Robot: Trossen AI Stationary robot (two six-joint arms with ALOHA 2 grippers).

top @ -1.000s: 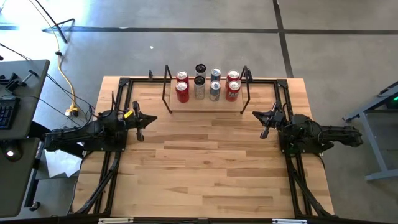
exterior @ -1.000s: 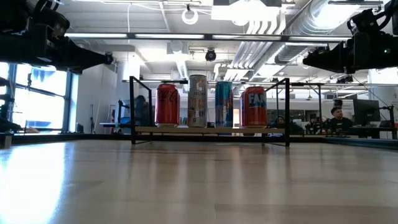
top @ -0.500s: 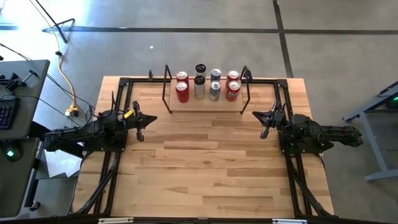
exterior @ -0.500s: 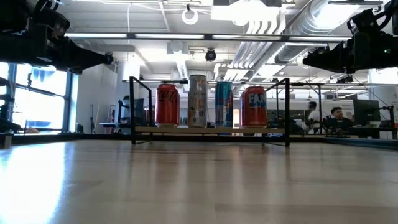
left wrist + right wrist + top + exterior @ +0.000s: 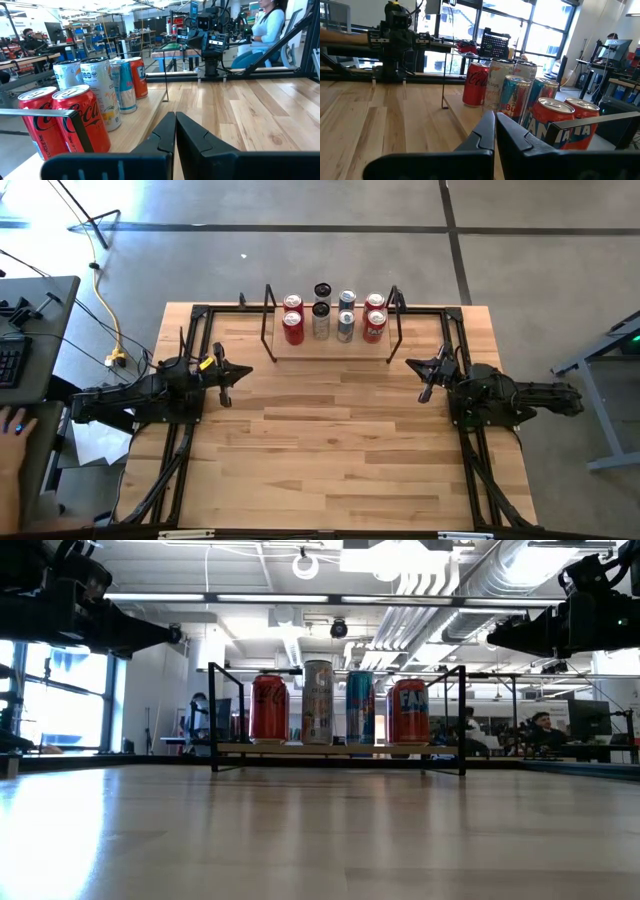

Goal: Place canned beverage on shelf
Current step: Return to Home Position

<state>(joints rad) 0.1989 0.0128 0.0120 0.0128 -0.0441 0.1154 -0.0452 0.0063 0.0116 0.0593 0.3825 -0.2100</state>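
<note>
Eight cans point(image 5: 321, 320) upright in two rows on the shelf point(image 5: 330, 351), far edge of the wood counter point(image 5: 330, 445).
Left claw point(image 5: 222, 371) and right claw point(image 5: 427, 371) each pressed together, well apart over bare planks; concrete floor point(image 5: 350, 255) around.

8 cans point(image 5: 321, 328) on shelf point(image 5: 330, 349), 2 rows of 4

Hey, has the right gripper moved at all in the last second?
No. In the high view the right gripper sits at the same spot beside the shelf's right end as before.
</note>
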